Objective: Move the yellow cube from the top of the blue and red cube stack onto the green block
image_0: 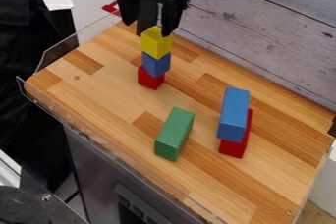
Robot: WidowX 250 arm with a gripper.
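Ok so your yellow block sits on top of a stack, w/ a small blue cube under it & a small red cube at the bottom, approx. upper middle of the cam view. Your claw is right at its top, released, fingers spread; can't tell if one touches tbh. Lower down, a long green block lies on the tabletop, w/ a long blue block on a red one to its right.
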